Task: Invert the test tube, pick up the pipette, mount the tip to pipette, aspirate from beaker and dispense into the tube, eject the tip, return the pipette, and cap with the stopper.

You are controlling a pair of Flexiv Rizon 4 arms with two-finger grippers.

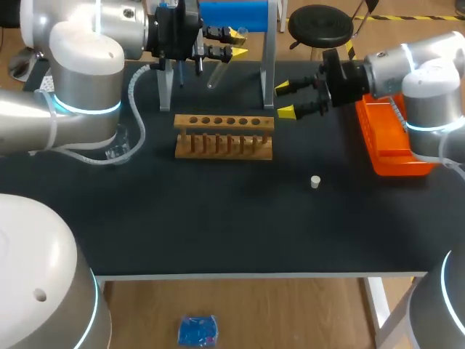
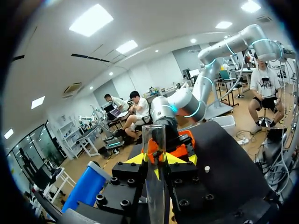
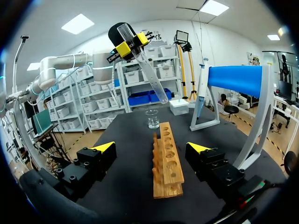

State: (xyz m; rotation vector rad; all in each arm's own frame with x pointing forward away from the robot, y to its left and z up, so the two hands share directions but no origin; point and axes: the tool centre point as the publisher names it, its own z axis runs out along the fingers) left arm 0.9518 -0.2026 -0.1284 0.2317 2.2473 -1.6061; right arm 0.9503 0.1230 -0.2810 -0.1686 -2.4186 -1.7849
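The left gripper (image 1: 227, 42) is clamping the test tube (image 1: 220, 70) in the air beyond the wooden rack (image 1: 224, 135), holding it slanted, probably for turning it over into a hole. The right gripper (image 1: 285, 99) is hovering wide open and empty just right of the rack, likely readying for the pipette (image 3: 201, 88) hanging on its stand (image 1: 269, 65) far back. The beaker (image 1: 116, 150) is sitting left, the stopper (image 1: 315, 182) near, the orange box (image 1: 389, 145) right; the stand's legs are flanking the tube.

Beaker (image 1: 118, 150) partly hidden behind the left arm (image 1: 87, 80)

Wooden rack (image 1: 224, 136) — orange box (image 1: 389, 142) well apart.
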